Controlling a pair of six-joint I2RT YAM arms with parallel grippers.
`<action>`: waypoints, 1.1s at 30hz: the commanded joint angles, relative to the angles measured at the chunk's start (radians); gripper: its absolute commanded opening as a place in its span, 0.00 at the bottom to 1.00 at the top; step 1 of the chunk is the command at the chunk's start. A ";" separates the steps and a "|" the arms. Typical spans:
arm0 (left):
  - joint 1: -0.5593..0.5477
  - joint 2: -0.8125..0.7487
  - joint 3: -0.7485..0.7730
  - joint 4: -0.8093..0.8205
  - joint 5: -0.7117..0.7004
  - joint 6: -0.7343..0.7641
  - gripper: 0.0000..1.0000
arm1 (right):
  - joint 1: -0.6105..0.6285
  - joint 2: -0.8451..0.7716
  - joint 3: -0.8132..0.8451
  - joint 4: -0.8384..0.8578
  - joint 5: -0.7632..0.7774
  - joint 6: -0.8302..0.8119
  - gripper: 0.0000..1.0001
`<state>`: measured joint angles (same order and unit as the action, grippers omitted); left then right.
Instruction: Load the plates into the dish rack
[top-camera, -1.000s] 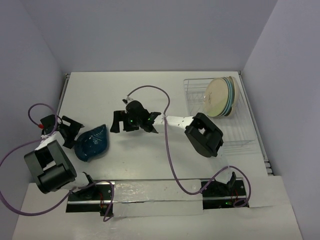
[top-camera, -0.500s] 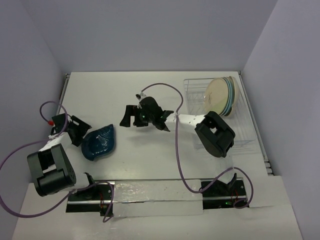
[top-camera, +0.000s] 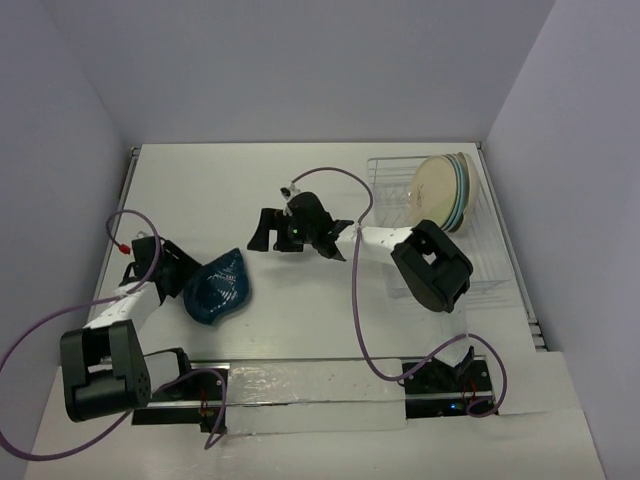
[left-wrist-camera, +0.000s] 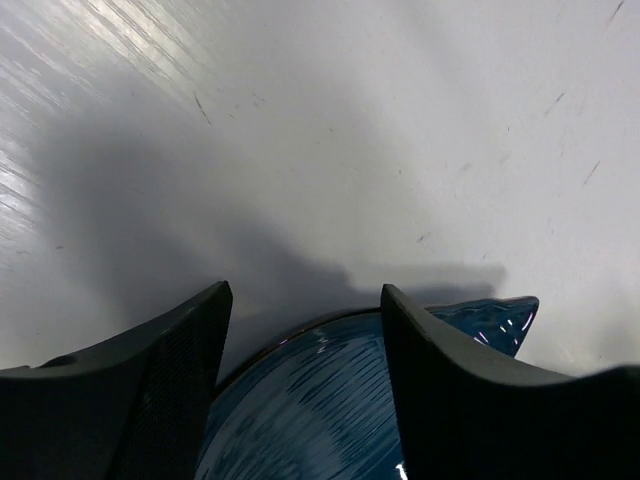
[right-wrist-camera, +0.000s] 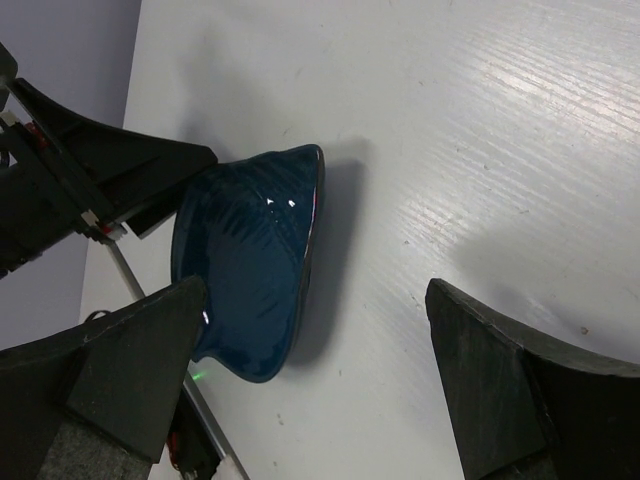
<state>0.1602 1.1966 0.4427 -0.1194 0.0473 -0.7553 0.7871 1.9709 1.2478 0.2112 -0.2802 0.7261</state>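
My left gripper (left-wrist-camera: 305, 295) is closing on the dark blue plate's rim, the plate tilting just ahead of its fingers (left-wrist-camera: 150, 380); my right gripper (right-wrist-camera: 312, 300) is hovering nearby, jaws spread.

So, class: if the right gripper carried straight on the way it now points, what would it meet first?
Likely the dark blue plate, tilted up ahead in its wrist view, slightly off-centre; depth is unclear, so it could reach the table first.
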 joint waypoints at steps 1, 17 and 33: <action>-0.065 0.016 0.005 -0.057 -0.022 -0.006 0.64 | -0.011 -0.072 -0.014 0.053 -0.001 0.015 0.98; -0.209 0.058 0.047 -0.115 -0.096 -0.028 0.36 | -0.040 -0.119 -0.073 0.057 0.020 0.025 0.98; -0.223 -0.387 -0.053 -0.356 -0.237 -0.273 0.78 | -0.040 -0.137 -0.088 0.053 0.012 0.006 0.98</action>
<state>-0.0582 0.8001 0.4186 -0.3066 -0.1028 -0.9202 0.7521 1.8956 1.1702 0.2241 -0.2749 0.7422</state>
